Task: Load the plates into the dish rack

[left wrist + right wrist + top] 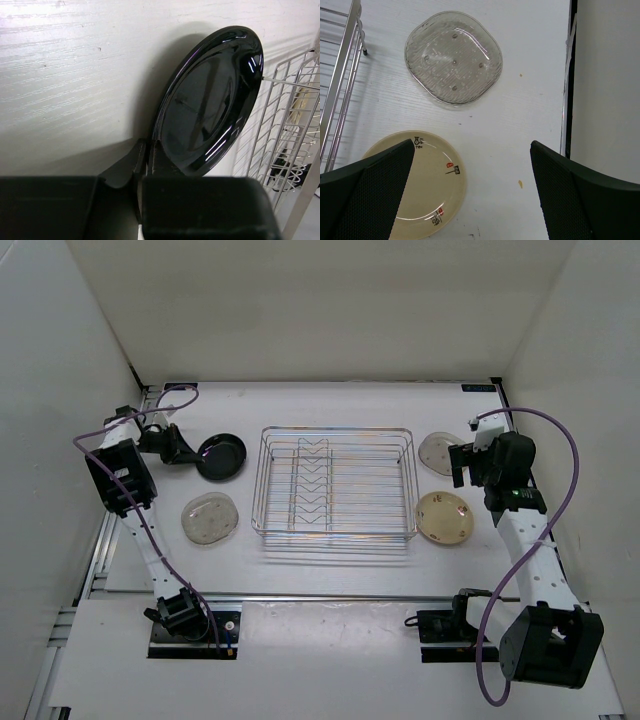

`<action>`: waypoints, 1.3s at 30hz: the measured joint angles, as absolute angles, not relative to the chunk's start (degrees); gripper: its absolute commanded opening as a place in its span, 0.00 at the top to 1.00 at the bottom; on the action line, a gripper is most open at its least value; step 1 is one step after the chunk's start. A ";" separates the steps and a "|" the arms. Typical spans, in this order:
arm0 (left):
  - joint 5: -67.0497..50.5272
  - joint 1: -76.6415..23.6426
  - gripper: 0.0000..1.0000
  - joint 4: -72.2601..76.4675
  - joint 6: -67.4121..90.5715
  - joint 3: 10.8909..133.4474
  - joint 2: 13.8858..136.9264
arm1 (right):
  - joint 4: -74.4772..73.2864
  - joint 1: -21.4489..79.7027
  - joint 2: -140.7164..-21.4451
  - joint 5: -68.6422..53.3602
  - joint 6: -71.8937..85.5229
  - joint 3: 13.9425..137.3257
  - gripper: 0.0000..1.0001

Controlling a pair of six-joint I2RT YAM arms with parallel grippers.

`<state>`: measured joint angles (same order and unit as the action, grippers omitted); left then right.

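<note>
Now glossy black round plate [226,457], rim pinched by left gripper [197,453] at its 9 o'clock. Right gripper [472,145] hovers spread.

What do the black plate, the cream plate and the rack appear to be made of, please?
Black plate: glossy, with sharp mirror-like highlights; glazed ceramic or hard plastic, the look leaves it open.
Cream plate: opaque, with a soft sheen and small printed marks; probably melamine or glazed ceramic.
Rack: thin, bright, silvery wire; chrome-plated or stainless steel, it seems.
</note>
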<state>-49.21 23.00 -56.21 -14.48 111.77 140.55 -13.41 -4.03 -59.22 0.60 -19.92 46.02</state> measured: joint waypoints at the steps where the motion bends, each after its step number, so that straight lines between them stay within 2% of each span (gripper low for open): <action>1: -49.06 22.98 0.90 -56.05 -14.46 111.48 140.35 | -13.39 -4.03 -59.20 0.58 -19.92 46.02 0.00; 11: -45.41 22.68 0.90 -55.42 -14.66 110.15 137.51 | -13.39 -4.49 -58.74 -0.23 -19.92 46.02 0.00; 16: -42.30 22.48 0.90 -55.40 -15.40 113.21 134.04 | -13.39 -4.49 -58.74 -0.45 -19.92 46.02 0.00; 24: -36.56 19.94 0.90 -54.50 -17.47 123.37 119.57 | -13.39 -4.49 -58.19 -1.23 -19.92 45.95 0.00; 27: -29.78 13.63 0.90 -52.47 -21.89 122.08 109.43 | -13.39 -4.49 -58.11 -1.67 -19.92 45.93 0.00; 32: -19.14 -3.88 0.90 -46.61 -32.25 115.00 95.55 | -13.39 -4.49 -58.11 -1.91 -19.92 45.93 0.00; 39: -4.51 -19.97 0.90 -38.92 -46.98 103.96 90.45 | -13.43 -4.49 -57.78 -2.37 -19.92 45.93 0.00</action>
